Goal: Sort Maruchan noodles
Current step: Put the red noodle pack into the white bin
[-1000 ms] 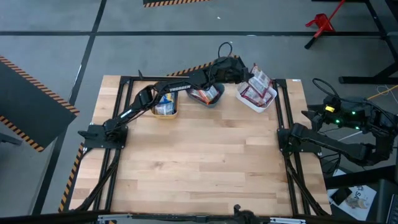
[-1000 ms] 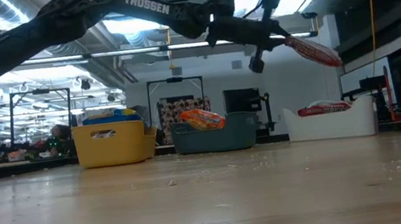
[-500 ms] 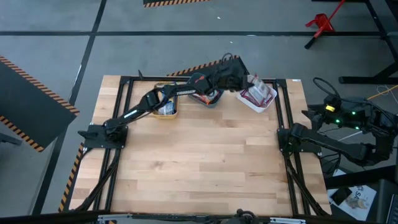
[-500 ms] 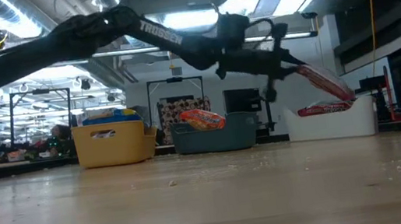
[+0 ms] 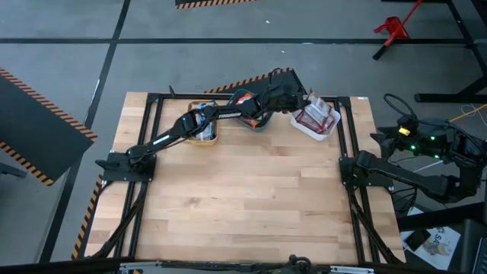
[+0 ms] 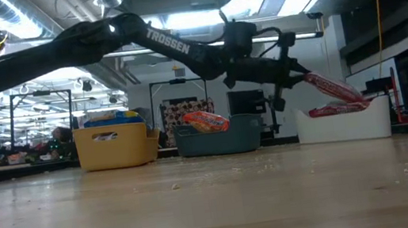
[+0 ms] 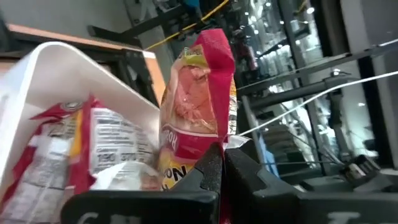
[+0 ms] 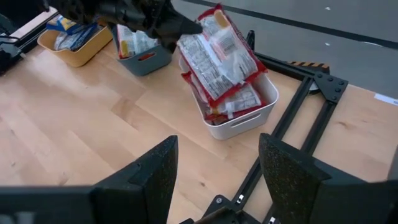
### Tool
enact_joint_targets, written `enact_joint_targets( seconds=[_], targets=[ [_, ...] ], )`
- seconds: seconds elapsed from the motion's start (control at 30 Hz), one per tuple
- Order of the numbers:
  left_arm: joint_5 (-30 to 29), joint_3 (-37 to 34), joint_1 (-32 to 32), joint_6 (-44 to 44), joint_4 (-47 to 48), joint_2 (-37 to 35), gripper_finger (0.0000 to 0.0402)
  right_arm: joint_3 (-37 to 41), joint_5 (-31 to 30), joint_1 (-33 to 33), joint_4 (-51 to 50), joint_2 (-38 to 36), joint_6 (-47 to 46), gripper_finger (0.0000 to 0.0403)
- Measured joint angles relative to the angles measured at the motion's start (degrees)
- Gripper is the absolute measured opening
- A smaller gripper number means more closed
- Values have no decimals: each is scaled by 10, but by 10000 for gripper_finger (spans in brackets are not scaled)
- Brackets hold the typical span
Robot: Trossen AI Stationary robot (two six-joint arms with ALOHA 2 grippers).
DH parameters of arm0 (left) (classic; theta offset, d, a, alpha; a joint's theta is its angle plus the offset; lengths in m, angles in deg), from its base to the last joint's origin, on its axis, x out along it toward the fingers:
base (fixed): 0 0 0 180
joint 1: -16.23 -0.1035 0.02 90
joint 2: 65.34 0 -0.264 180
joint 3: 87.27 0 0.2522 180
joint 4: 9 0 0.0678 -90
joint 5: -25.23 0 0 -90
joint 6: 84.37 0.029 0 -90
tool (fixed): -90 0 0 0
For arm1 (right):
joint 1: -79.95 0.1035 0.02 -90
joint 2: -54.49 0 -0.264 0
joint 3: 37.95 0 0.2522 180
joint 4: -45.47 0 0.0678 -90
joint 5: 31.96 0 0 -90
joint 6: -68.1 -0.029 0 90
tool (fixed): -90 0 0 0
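left pincer [image 5: 303, 100] clamped on red packet [image 8: 214, 53] over white bin [image 8: 264, 102], counter's far right corner | right pincer [image 8: 214, 180] half open, idle off counter's right edge | risk: packet, tilted on the rim, tips outside on release

Left hand [image 5: 303, 101] over white bin [image 5: 329, 130], red packets [image 5: 313, 116] inside.

yellow bin [image 5: 202, 129] contents partly hidden by left arm
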Motion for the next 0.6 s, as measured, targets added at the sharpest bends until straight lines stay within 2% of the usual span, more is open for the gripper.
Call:
enact_joint_targets(
  seconds=[0.3,0.47,0.6],
  targets=[
    [3,1,14,3,36,7,0,0,-19,0,0,0,2,209],
    [-46,1,16,28,37,7,0,0,-17,0,0,0,2,209],
    [-54,1,15,34,35,7,1,0,-13,0,0,0,2,209]
  ],
)
